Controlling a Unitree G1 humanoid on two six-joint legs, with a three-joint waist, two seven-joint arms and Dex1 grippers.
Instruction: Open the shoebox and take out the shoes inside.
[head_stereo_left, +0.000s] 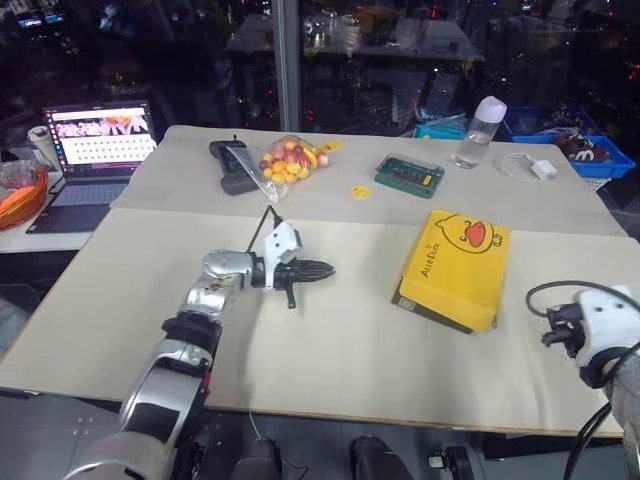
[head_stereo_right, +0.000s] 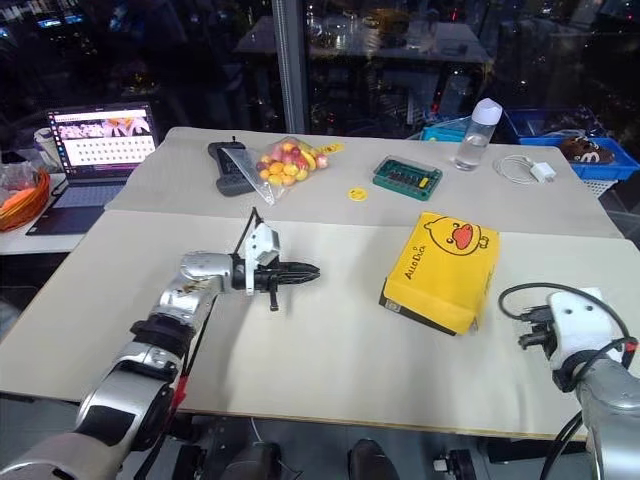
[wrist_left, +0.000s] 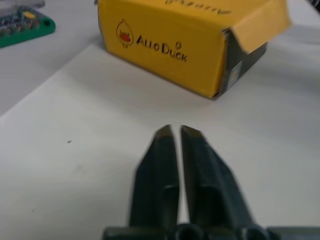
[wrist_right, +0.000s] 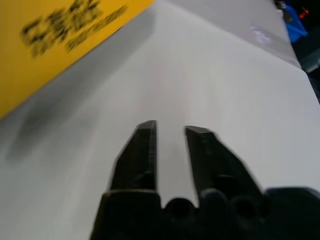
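The box (head_stereo_left: 455, 268) lies shut on the worktop (head_stereo_left: 340, 350). Left gripper (wrist_left: 175, 132) pinched empty, right gripper (wrist_right: 170, 129) narrowly parted (nothing held): closed jaws may shove the box instead of lifting its lid.

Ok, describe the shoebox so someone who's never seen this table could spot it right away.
On the big white table, look toward the robot's right side. The shoebox lies there closed, nearer than the green case and clear bottle. Its bright yellow lid with a cartoon duck face sets it apart.
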